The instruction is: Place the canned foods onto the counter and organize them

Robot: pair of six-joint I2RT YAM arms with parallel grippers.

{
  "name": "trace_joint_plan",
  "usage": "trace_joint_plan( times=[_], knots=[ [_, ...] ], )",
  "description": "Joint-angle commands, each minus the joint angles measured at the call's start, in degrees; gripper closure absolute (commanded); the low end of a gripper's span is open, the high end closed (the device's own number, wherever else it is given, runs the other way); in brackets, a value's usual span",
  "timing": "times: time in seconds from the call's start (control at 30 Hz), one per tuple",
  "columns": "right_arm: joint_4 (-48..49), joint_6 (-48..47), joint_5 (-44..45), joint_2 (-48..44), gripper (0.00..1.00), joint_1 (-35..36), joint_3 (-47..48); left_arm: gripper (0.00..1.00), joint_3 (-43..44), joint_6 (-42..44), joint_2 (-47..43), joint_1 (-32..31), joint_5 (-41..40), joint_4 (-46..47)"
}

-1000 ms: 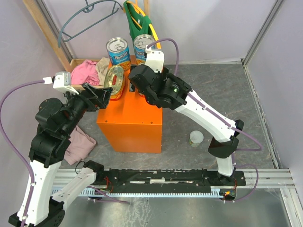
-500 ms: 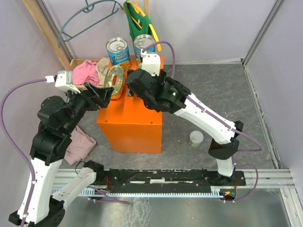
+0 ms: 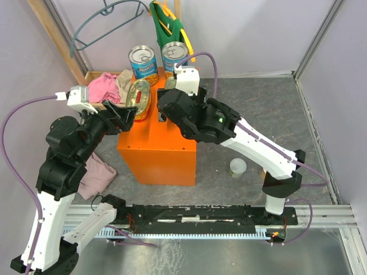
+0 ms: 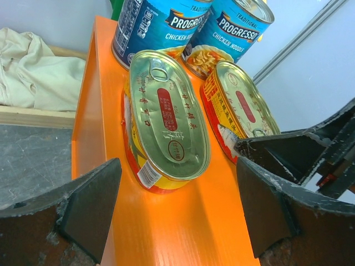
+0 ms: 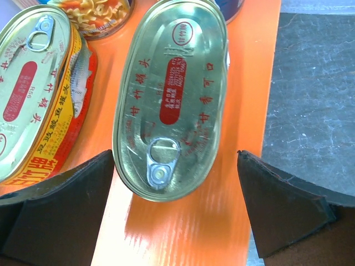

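The counter is an orange box in the middle of the top view. Two tall blue-labelled cans stand at its back edge. Two flat oval yellow-red tins lie side by side in front of them: the left tin and the right tin. My left gripper hovers open just short of the left tin, nothing between its fingers. Over the counter's right edge my right gripper is open, the right tin's pull-tab end just beyond its fingers. A small white-lidded can stands on the floor to the right.
A wooden tray with pink and beige clothes sits left of the counter. Another cloth lies on the floor by the left arm. A green bag and a grey hanger are at the back wall.
The right arm's elbow has swung right and toward the near edge, its wrist shifting slightly over the counter. The left arm and the tins have not moved.
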Motion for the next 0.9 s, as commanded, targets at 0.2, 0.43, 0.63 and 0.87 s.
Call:
trace_joint_plan(
  times=[0.2,0.43,0.63,0.87],
  knots=[
    [4.8,-2.43,4.49,-7.85,0.0,3.11,-6.22,0.1,2.41,0.13,0.83,0.21,-0.37,0.5],
    [7.64,-2.84,6.6,-12.28,0.03,5.73,-11.73,0.11,3.24,0.18,1.14,0.14,-0.98,-0.21],
    [10.51,-3.19,7.91,-16.0,0.14,7.52,-17.63,0.17,2.49,-0.36,0.29,0.25,-1.89,-0.17],
    [13.64,-4.69,5.86,-17.47,0.44,7.6,-20.98,0.24,1.56,-0.72,-1.06,0.14,-3.17,0.32]
  ],
)
